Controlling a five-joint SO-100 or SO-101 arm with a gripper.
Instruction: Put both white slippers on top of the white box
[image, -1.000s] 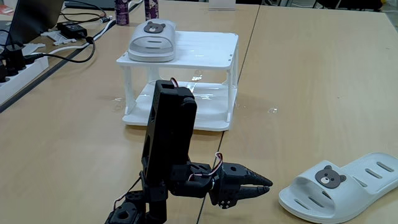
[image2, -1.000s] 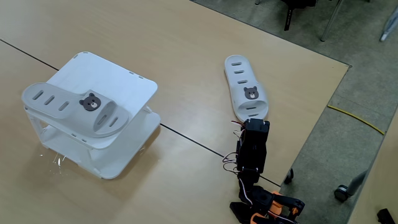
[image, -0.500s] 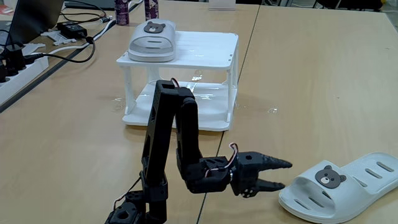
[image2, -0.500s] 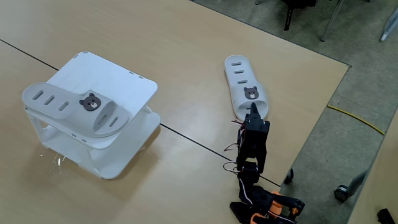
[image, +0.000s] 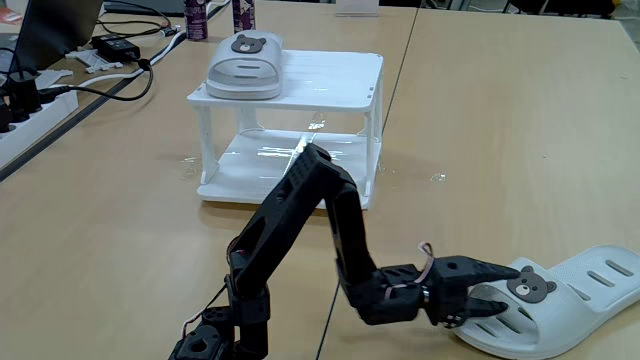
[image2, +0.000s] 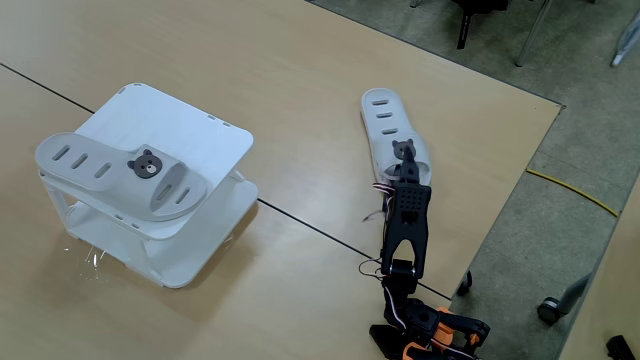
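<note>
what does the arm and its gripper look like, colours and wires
The arm is all black with boxy, blocky links rising from a black base. The gripper is black too, with two long pointed fingers. Thin red and white wires loop out near the wrist, and orange parts show at the base in a fixed view.

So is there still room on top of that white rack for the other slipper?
Yes. The white box has bare top beside the slipper already there. The gripper crowds the second slipper on the table.
</note>
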